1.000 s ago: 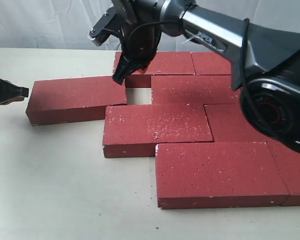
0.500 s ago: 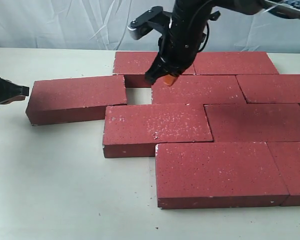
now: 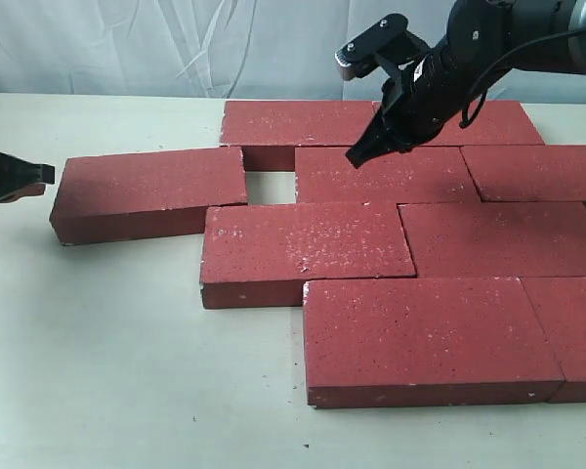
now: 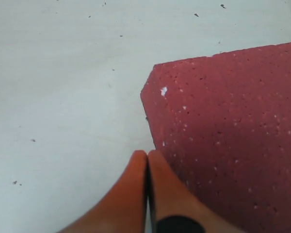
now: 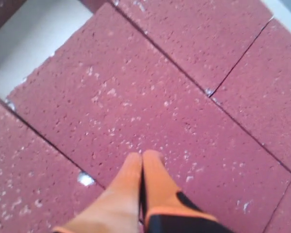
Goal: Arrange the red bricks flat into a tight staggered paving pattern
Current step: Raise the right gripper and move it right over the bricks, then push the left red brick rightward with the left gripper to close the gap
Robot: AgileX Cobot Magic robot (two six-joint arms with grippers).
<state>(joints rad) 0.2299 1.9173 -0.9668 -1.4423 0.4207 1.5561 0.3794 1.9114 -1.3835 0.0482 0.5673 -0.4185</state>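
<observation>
A: Locating right gripper (image 3: 357, 156) — where?
B: Hovering over second-row middle brick (image 3: 386, 176), jaws pressed together. Spotting left gripper (image 4: 146, 155) pressed too, just beside end of skewed brick (image 3: 151, 191) — counting nine red bricks (image 3: 308, 249).

The left gripper (image 3: 47, 177) was mostly cut off by the exterior view's edge; the rightmost bricks (image 3: 574, 332) ran past the opposite edge.

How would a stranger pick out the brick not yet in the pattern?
Find the paved bricks on the table. One brick juts out at their left, by the left hand. Only it lies askew, a bare gap at its right end.
</observation>
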